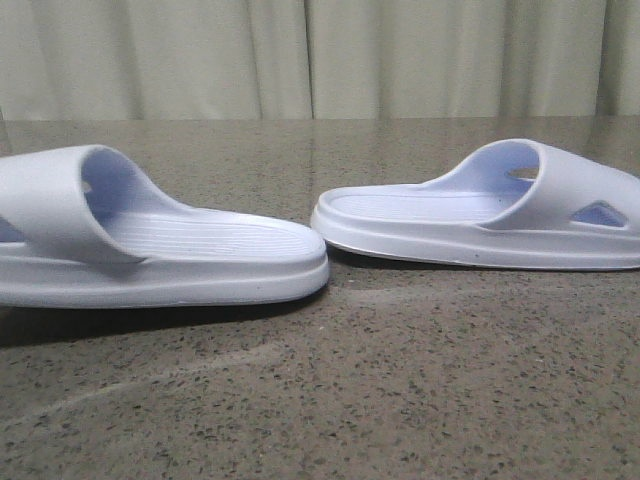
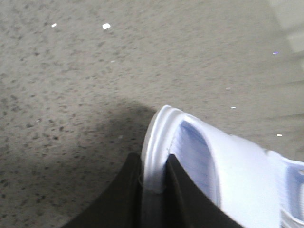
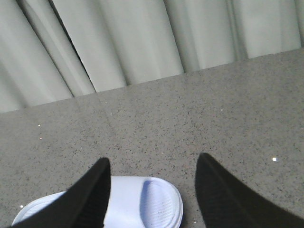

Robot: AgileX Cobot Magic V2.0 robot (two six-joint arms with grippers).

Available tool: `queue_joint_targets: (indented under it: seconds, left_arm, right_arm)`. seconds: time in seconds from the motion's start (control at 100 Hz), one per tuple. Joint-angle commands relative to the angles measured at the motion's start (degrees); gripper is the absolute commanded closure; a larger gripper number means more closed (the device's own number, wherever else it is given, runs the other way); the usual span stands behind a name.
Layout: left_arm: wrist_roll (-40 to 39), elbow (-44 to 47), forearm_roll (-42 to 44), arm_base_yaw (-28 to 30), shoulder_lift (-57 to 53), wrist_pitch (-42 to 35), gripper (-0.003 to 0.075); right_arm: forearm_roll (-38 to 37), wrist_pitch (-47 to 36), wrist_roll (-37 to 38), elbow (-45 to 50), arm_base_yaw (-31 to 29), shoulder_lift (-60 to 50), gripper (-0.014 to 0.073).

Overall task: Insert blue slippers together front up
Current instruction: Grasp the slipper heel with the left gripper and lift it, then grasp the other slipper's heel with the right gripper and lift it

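From the front, the two blue slippers lie sole-down on the speckled table [image 1: 330, 400], heel ends nearly meeting at the middle: the left slipper [image 1: 150, 245] has its strap toward the left edge, the right slipper [image 1: 490, 215] its strap toward the right. Neither arm shows here. They lie in a line, not yet nested, so the joining is judged still to come.

In the left wrist view, the left gripper [image 2: 154, 183] has its jaws closed on the raised rim at one end of a slipper [image 2: 228, 175], one dark finger outside the edge, the other on the footbed side (a thin-edge pinch that suits lifting and turning it). The wrist looks steeply down at the table.

In the right wrist view, the right gripper [image 3: 152, 190] holds its jaws wide apart and empty, hovering above the rounded end of the other slipper [image 3: 142, 202], pitched forward enough to catch the curtain [image 3: 142, 42] beyond, apparently lined up to straddle it.
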Motion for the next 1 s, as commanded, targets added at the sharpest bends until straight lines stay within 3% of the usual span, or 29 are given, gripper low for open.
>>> queue_joint_targets:
  seconds: [0.0, 0.28, 0.56, 0.99]
  left_arm:
    - [-0.2, -3.0, -1.6, -0.4, -3.5, -1.0, 0.0704]
    - [-0.2, -6.4, -5.5, -0.4, -12.2, 1.2, 0.0704]
    - [-0.2, -8.5, -6.9, -0.4, -13.9, 1.2, 0.0704]
    - [-0.2, -8.5, -6.9, -0.4, -13.9, 1.7, 0.0704]
  right_arm:
    - [0.2, -6.1, -0.2, -2.0, 0.0, 0.8, 0.0253]
    - [-0.2, -8.5, -0.2, -0.3, 0.0, 2.2, 0.0253]
    - [1.1, -10.8, -0.2, 0.7, 0.0, 12.2, 0.0253]
    - [15.2, -16.8, -0.2, 0.6, 0.0, 33.0, 0.0253]
